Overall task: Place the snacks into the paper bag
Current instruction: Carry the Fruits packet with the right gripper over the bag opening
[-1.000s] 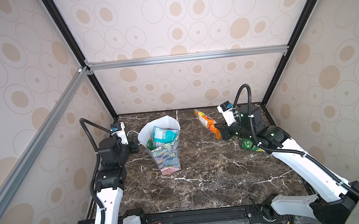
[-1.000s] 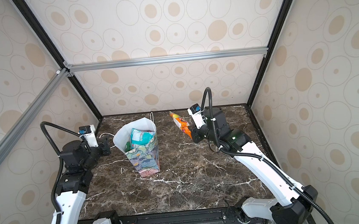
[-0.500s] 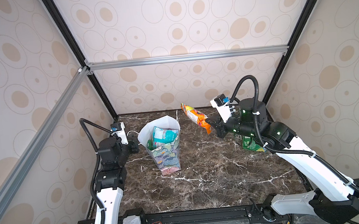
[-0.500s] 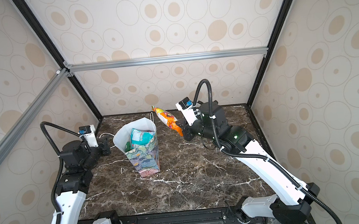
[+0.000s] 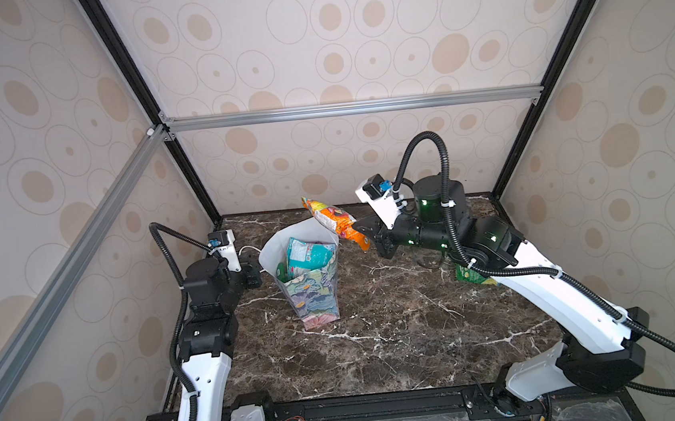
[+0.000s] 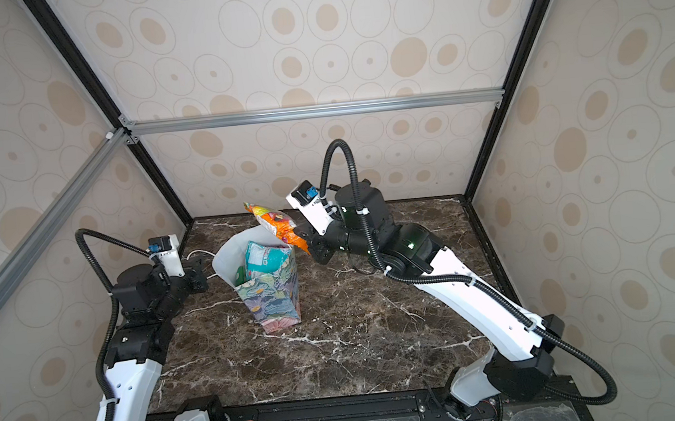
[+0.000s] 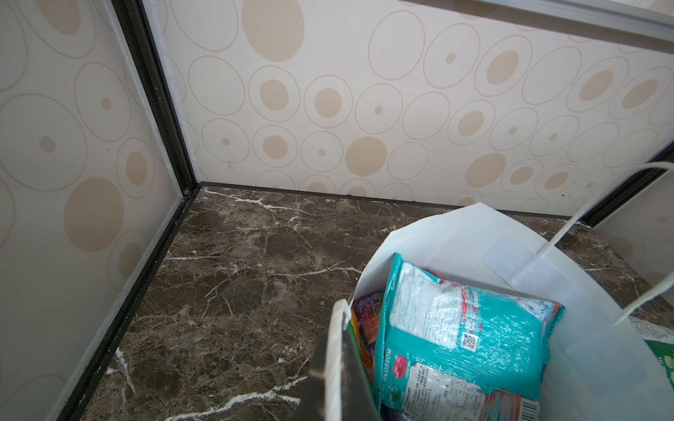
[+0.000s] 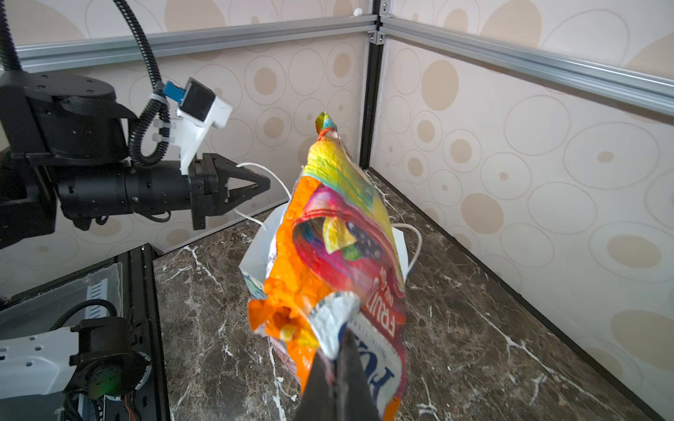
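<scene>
1. In both top views the right gripper (image 5: 361, 235) (image 6: 304, 239) is clamped on an orange packet (image 5: 330, 218) (image 6: 274, 221), tilted over the open paper bag (image 5: 314, 301) (image 6: 277, 304).
2. Left wrist view: the left gripper (image 7: 337, 364) is closed on the bag's white cord (image 7: 335, 339); a teal packet (image 7: 467, 335) stands inside.
3. Right wrist view: the orange packet's crumpled end sits between the pressed fingers (image 8: 321, 382).

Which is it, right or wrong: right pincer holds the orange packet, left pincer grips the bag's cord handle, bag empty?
Wrong on the paper bag: it is not empty; the left wrist view shows a teal packet inside. Right pincer on the orange packet, left pincer on the cord handle: both correct.
</scene>
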